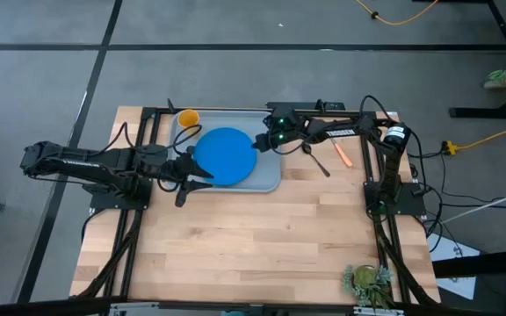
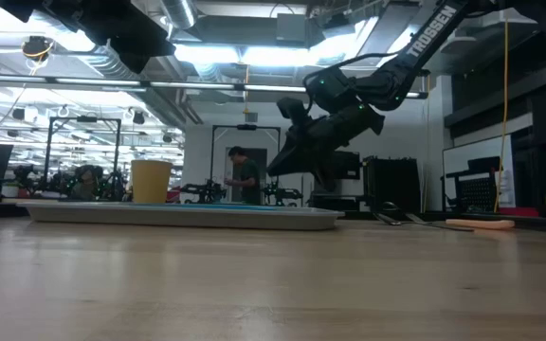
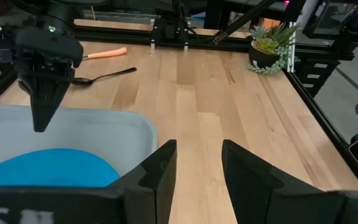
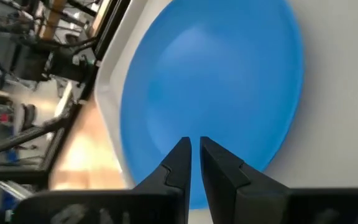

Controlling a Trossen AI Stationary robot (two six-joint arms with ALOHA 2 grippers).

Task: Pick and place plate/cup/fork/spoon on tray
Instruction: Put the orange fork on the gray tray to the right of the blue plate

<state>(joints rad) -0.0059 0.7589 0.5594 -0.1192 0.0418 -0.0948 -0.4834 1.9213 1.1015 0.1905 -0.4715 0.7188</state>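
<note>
Right gripper [image 4: 195, 146]: fingers nearly together, a thin gap, holding nothing. It hangs over the tray [image 1: 269, 175], above the plate's [image 1: 225, 155] right edge. Plate and cup [image 1: 187, 118] both sit on the tray, cup in its far left corner.

Spoon [image 1: 315, 160] and fork [image 1: 341, 152] lie on the table right of the tray, side by side, long axes slanting away from it. I judge the right arm nearer to both.

Left gripper [image 3: 196, 163]: fingers moderately apart, empty, at the tray's left edge.
</note>
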